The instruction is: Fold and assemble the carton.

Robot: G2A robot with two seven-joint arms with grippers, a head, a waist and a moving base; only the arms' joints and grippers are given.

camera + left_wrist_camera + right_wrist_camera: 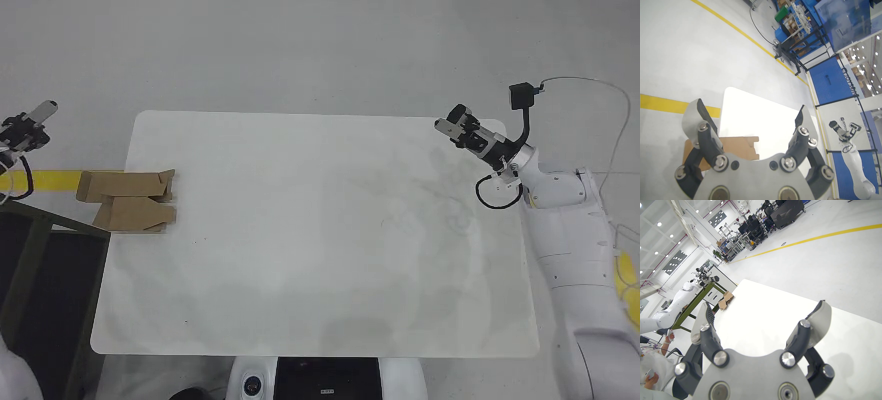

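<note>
The carton is lying flat across the table's nine o'clock edge, partly overhanging it. The left gripper is hovering off the table toward ten o'clock, jaws apart and empty. The right gripper is hanging over the two o'clock corner, likewise spread.

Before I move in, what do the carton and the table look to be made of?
Carton: brown cardboard, matte, likely corrugated by its thick cut edges. Table: smooth white top with a faint sheen and grey scuffs, perhaps laminate or painted board; the look leaves it open.
</note>
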